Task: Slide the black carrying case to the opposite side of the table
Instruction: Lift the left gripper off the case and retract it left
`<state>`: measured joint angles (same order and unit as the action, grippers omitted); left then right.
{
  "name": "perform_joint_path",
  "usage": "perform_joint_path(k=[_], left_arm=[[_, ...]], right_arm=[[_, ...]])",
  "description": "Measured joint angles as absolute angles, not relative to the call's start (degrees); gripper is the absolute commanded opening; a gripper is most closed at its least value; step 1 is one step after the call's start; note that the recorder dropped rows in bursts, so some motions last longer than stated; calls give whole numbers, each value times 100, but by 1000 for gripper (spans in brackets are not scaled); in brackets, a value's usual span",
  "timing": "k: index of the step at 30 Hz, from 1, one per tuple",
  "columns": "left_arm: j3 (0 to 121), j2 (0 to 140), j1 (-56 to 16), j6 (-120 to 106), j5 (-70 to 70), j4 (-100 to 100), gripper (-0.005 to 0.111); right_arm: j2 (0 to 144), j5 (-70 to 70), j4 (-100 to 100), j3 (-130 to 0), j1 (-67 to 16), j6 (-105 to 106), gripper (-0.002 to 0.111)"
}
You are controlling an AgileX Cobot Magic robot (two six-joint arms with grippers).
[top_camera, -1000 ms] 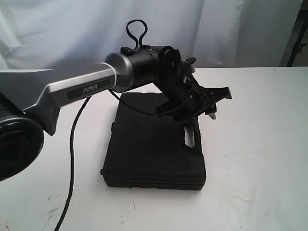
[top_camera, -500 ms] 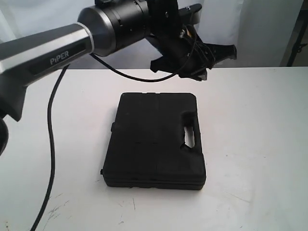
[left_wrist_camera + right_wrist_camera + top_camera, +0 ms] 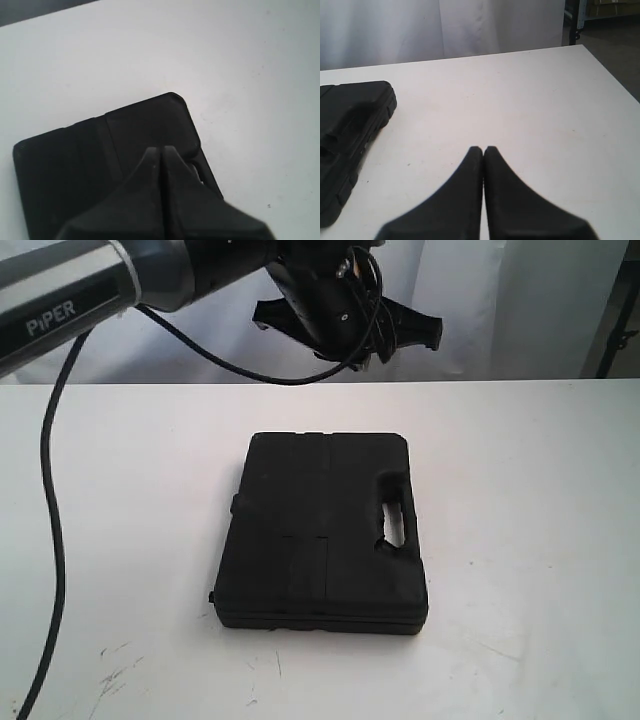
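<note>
Black case (image 3: 320, 545) lies on scuffed white table (image 3: 520, 540); pale curtain (image 3: 500, 300), perhaps, behind; both arms' jaws pressed together, empty

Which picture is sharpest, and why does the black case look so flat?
Exterior view: sharpest; soft even light, the case throws only a thin shadow on the table. Left wrist view: near jaws a dark blur, case detail lost. Right wrist view: jaws blurred too, table washed out.
</note>
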<state>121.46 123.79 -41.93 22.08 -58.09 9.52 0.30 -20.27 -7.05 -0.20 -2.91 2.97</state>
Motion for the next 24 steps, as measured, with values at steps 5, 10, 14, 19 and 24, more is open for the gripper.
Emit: perform_joint_path(k=[5, 10, 14, 19, 24], left_arm=[[12146, 12198, -4193, 2208, -5853, 1270, 0], [12146, 12006, -4193, 2208, -5866, 1531, 0], [12050, 11788, -4193, 2208, -5878, 1837, 0], [11285, 11220, -4193, 2208, -5632, 2145, 0], [10047, 10506, -4193, 2326, -4972, 2156, 0]], right_arm=[[30, -2027, -705, -20, -291, 297, 0], [30, -2027, -705, -20, -291, 297, 0], [30, -2027, -705, -20, -291, 297, 0], [30, -2027, -705, -20, -291, 297, 0], [30, -2027, -705, -20, -291, 297, 0]])
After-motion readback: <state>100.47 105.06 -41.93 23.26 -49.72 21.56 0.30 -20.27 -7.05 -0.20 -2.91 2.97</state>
